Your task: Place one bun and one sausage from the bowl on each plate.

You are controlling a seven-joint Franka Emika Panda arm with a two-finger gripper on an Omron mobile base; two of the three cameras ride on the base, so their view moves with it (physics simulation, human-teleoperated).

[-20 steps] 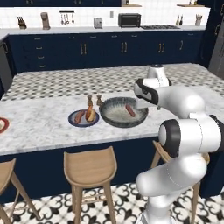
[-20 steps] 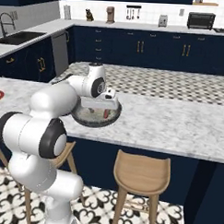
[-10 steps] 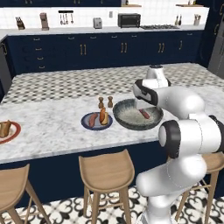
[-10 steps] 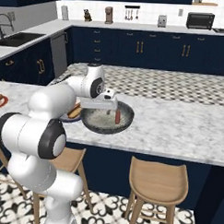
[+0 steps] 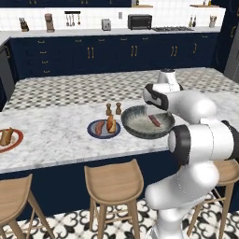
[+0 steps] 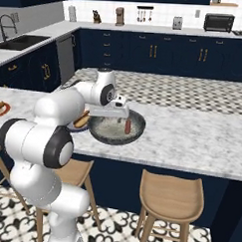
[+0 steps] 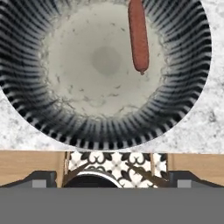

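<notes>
The dark ribbed bowl (image 5: 140,125) (image 6: 105,134) (image 7: 183,87) stands near the counter's front edge with one reddish sausage (image 5: 154,121) (image 6: 127,127) (image 7: 138,35) lying in it. My gripper (image 5: 150,110) (image 6: 111,115) (image 7: 112,179) hangs just above the bowl, open and holding nothing. Left of the bowl is the blue-rimmed plate (image 5: 93,134) (image 6: 73,127), which carries a sausage (image 5: 99,127) and a bun (image 5: 111,124) (image 6: 82,120). The orange-rimmed plate (image 5: 14,142) (image 6: 0,111) lies far left with a bun (image 5: 6,136) on it.
Two small brown shakers (image 5: 113,108) stand behind the blue plate. Wooden stools (image 5: 113,179) (image 6: 171,192) sit below the counter's front edge. The marble counter (image 5: 56,126) stretches left toward the orange plate.
The whole picture has shifted as the base drove sideways along the counter, bringing the orange plate further into view. The gripper stays open over the bowl.
</notes>
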